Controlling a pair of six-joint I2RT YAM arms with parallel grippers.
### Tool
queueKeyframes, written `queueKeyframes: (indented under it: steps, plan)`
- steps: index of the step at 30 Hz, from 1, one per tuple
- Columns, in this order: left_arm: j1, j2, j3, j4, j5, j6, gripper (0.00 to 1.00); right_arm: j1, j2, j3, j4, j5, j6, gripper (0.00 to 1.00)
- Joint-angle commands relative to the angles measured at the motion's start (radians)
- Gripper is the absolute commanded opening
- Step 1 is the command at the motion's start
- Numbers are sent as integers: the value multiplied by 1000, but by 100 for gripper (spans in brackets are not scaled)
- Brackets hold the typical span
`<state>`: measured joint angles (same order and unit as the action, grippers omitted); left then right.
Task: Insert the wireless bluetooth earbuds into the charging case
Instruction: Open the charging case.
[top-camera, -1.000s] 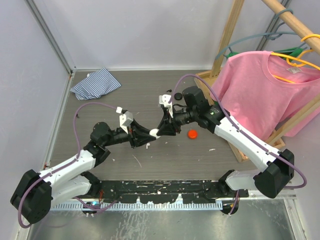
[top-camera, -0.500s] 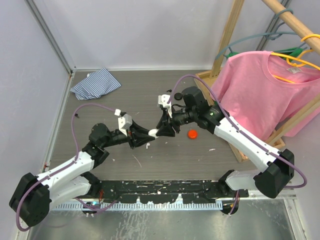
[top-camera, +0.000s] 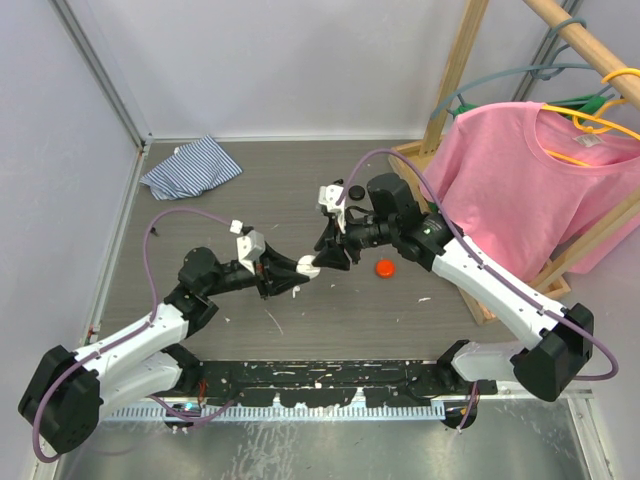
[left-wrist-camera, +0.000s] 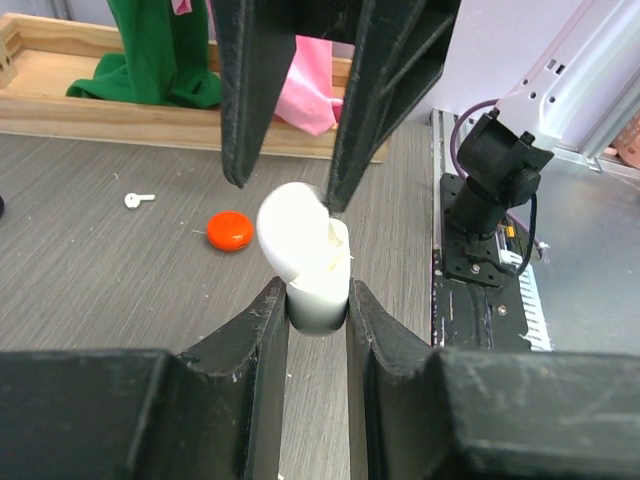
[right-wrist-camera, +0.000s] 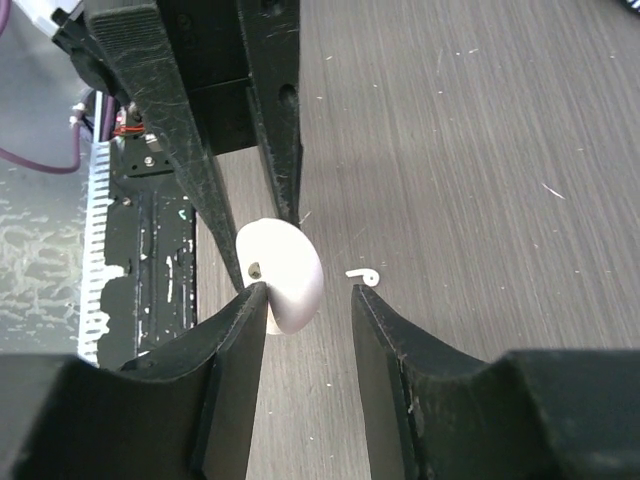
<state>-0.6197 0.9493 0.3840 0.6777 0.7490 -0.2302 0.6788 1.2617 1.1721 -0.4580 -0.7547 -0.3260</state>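
We have the charging case up off the tabletop, approx. mid-table, a bit toward the near edge. L side: the left gripper pinches the case base btw both fingers. The lid is swung open and faces the other arm. R side: the right gripper has its fingers spread, one each side of the lid. In the right wrist view one finger touches the lid's edge and the other stands apart w/ bare wood in the gap, so nothing is pinched there.

One white earbud lies on the tabletop toward the right edge, near the orange case, well apart from the held case. A white hooked bit lies on the wood below the case; earbud or fleck, we can't tell. Nor can we tell whether anything sits in the sockets.

We read the step as: case open and presented, R arm free to fetch an earbud. To do it well:
- Back the R fingers straight off so they don't knock the lid shut.
- Hold the L pinch firm, w/ the opening turned up.
- Come down on the earbud w/ fingers wide and low to the wood, and pinch the stem so the head is free.
- It's tiny and smooth, so prob. flicks away if clipped off-centre.
- Line the stem up w/ the socket and let go only once seated.
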Motion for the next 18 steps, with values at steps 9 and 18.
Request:
queueKeyframes:
  steps: [9, 18]
  plan:
    - [-4, -16, -7, 22, 15, 31, 0, -2, -22, 8, 99, 109, 54, 45]
    - [-5, -28, -4, -93, -211, 58, 0, -3, -43, -34, 140, 397, 176, 50]
